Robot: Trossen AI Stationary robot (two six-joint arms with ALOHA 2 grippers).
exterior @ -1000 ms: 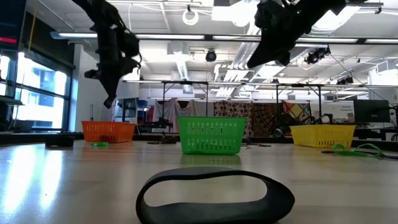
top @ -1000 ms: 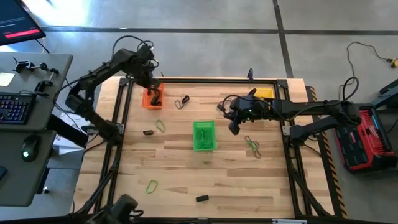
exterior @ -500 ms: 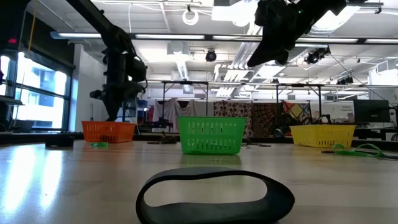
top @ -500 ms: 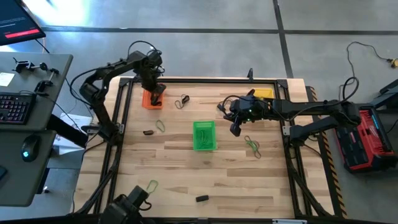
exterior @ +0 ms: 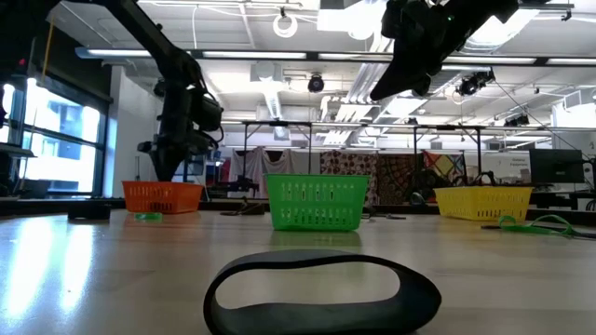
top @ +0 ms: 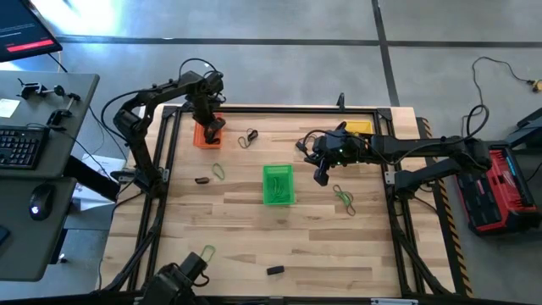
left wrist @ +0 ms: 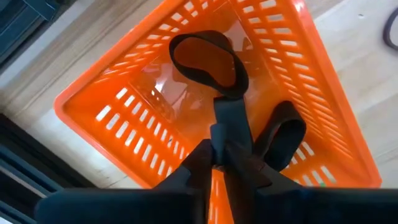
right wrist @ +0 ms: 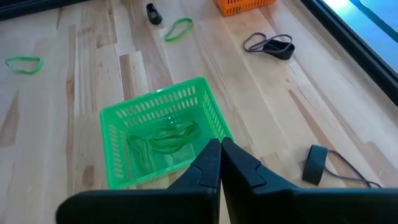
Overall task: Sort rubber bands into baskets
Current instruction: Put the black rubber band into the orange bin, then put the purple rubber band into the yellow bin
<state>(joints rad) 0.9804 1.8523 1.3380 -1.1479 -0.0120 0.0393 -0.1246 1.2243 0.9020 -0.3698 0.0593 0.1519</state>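
Note:
My left gripper (top: 213, 130) is over the orange basket (top: 204, 136) at the table's far left. It reaches down into the basket and is just starting to open, empty, above a wide black rubber band (left wrist: 205, 59). My right gripper (top: 320, 176) is shut and empty, above the table just right of the green basket (top: 278, 185). That basket holds green bands (right wrist: 165, 140). The yellow basket (top: 360, 128) stands at the far edge, partly hidden behind my right arm. My left gripper has its two empty fingers above the black band at a flattened stretch (left wrist: 227, 134) between two loops. The fingers come from above, pointing down into the orange basket. One loop (left wrist: 205, 59) reaches past the fingertips and another (left wrist: 285, 134) bulges beside them. Whether the band touches the basket floor I cannot tell.
Loose bands lie on the wooden table: green ones (top: 218, 172), (top: 344, 197), (top: 207, 252), black ones (top: 247, 137), (top: 201, 180), (top: 275, 270). A thick black band (exterior: 321, 293) lies close to the low camera. A black band (right wrist: 316, 163) lies near my right gripper.
My left gripper has gone down toward the orange basket. No band has been in its fingers.

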